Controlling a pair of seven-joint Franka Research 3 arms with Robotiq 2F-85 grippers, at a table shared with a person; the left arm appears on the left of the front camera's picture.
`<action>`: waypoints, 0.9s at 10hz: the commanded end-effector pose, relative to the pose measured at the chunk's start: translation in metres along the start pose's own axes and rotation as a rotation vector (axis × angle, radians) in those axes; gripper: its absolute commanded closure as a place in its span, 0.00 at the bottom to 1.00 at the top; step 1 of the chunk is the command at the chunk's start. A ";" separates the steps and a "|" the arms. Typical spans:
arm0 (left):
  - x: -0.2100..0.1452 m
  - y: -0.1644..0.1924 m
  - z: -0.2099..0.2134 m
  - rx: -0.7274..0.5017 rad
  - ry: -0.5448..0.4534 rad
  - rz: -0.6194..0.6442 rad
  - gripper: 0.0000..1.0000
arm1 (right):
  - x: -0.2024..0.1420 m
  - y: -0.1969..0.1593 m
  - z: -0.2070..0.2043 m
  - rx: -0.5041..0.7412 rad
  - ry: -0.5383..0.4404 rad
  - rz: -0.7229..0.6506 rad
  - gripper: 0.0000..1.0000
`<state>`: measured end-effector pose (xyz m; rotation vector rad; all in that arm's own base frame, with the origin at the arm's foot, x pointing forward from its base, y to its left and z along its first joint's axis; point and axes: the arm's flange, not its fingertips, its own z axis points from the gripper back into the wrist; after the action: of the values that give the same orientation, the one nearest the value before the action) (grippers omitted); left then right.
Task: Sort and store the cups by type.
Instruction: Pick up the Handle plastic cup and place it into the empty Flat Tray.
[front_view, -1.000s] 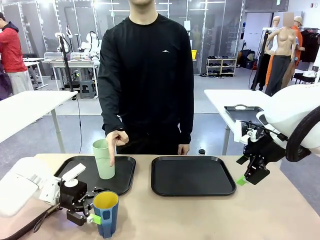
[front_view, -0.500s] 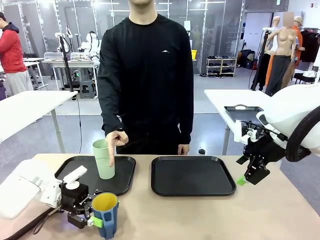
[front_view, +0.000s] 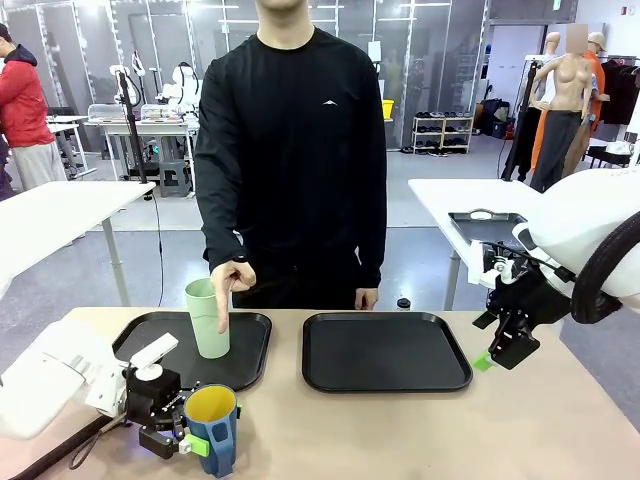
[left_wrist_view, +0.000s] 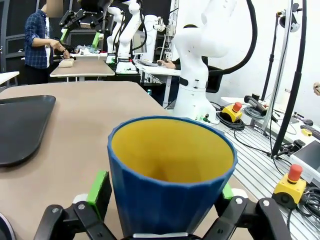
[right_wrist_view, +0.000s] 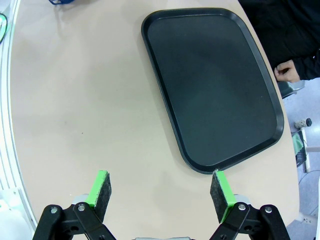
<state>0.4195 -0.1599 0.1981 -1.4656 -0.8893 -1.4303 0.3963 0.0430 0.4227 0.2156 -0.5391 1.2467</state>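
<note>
Blue ceramic sits between my left claw (left_wrist_view: 161, 200) pads: the dark blue mug (front_view: 212, 427), yellow inside, stands at the desk's near left edge, and my jaws are closing on its wall from both sides. Beyond it, the mint-green tumbler (front_view: 207, 318) stands upright on the left tray (front_view: 152, 335), with the person's hand (front_view: 230, 283) pointing down at it. The right tray (front_view: 385, 351) lies mid-desk. My right claw (right_wrist_view: 161, 196) hangs spread above the desk beside that tray's corner, holding nothing. Risk: the pads are still closing on a smooth wall low down, so a fast lift could let the mug slip or tilt.
</note>
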 end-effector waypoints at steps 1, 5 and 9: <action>-0.055 -0.026 -0.008 -0.003 -0.030 -0.065 0.19 | 0.002 0.003 -0.002 -0.010 0.015 -0.019 0.00; -0.050 -0.026 -0.012 0.042 -0.021 -0.058 0.56 | 0.002 0.003 -0.002 -0.010 0.015 -0.019 0.00; -0.027 -0.028 -0.032 0.077 0.011 -0.120 0.80 | 0.002 0.003 -0.002 -0.010 0.015 -0.019 0.00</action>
<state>0.4248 -0.1772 0.2151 -1.4330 -0.9554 -1.4190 0.3964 0.0430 0.4227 0.2157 -0.5391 1.2467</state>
